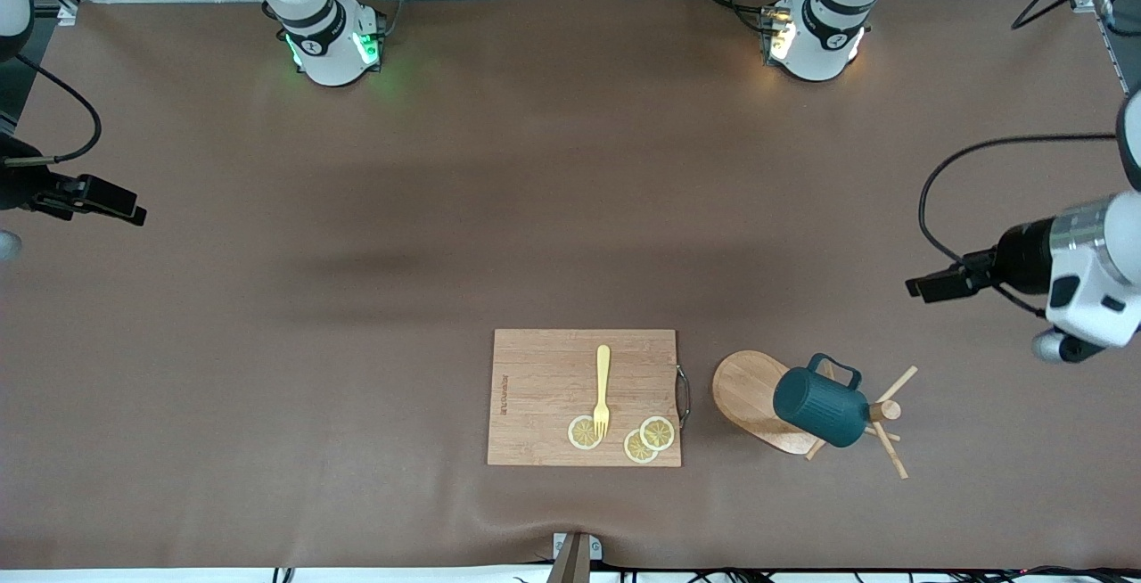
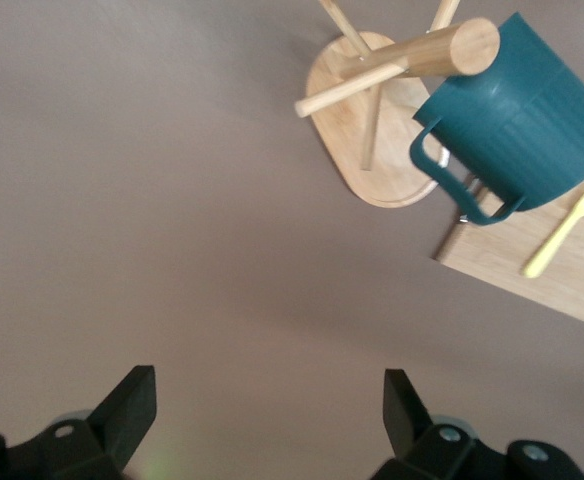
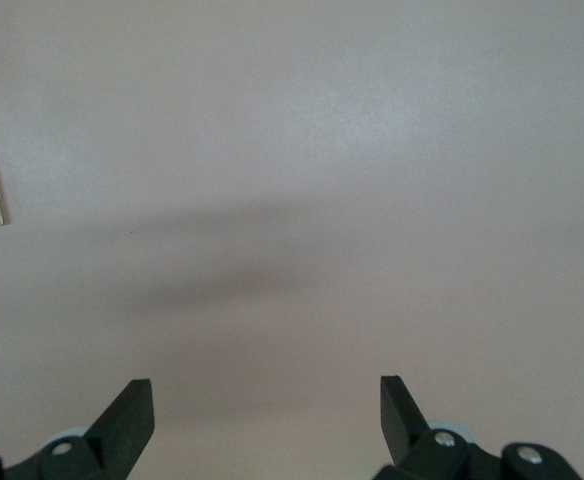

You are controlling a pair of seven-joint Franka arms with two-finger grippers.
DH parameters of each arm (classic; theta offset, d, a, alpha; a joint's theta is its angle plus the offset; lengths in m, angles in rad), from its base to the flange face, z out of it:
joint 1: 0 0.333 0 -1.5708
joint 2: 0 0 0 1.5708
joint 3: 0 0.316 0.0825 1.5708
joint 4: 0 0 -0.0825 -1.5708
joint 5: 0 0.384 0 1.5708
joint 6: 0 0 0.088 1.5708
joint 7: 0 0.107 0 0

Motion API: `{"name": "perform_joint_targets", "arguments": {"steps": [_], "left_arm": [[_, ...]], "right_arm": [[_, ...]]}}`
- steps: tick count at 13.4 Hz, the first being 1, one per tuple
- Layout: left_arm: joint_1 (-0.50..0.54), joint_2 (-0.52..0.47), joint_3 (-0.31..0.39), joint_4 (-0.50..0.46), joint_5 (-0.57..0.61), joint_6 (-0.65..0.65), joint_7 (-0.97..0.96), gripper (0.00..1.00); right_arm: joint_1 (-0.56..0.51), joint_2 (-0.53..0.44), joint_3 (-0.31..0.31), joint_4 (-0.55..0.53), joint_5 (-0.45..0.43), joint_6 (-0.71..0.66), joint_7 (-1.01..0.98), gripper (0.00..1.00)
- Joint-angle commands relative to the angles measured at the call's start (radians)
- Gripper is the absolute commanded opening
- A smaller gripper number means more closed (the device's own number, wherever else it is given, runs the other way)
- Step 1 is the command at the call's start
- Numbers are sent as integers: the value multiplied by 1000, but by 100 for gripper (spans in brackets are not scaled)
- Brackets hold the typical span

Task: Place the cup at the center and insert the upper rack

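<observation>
The cup (image 1: 820, 406) hangs on the upper rack (image 1: 758, 398), well apart from both grippers. The left gripper (image 2: 267, 412) hovers wide over bare worktop (image 1: 357, 298) near it. The right gripper (image 3: 267, 412) waits wide at its own end.

The left claw (image 2: 267, 425) hovered over the bare brown surface (image 2: 172, 220), its black fingers (image 2: 132, 405) spread wide. A ribbed dark teal cup (image 2: 522, 110) hung on the light wooden mug tree (image 2: 382, 120), beside a wooden cutting board (image 2: 552, 265) carrying a yellow fork (image 2: 567, 225).

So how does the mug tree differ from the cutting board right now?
The mug tree has an oval base with post and pegs; the cutting board is a flat rectangle. The tree carries the cup; the board carries a yellow fork and lemon slices. Both are light wood, side by side.
</observation>
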Motion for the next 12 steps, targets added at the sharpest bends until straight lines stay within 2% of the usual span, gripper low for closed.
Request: {"name": "perform_joint_targets", "arguments": {"steps": [1,2,4,5,6,8,12], "left_arm": [[19,-226,0,-307,66,143,110,100],[19,-265,-3,-340,104,147,124,100],[66,-337,-64,-379,181,147,132,100],[109,-372,-101,-395,185,147,152,100],[138,-400,-109,-408,183,145,184,100],[165,-440,-110,-420,177,145,277,100],[175,-472,-130,-445,137,137,279,100]], "right_arm": [[-3,-4,6,6,1,2,4,100],[-2,-4,6,6,-1,4,4,100],[-3,-4,6,6,-1,5,2,100],[-2,-4,6,6,-1,5,2,100],[-3,-4,6,6,-1,5,2,100],[-3,-4,6,6,-1,7,2,100],[-6,-4,6,6,-1,7,2,100]]}}
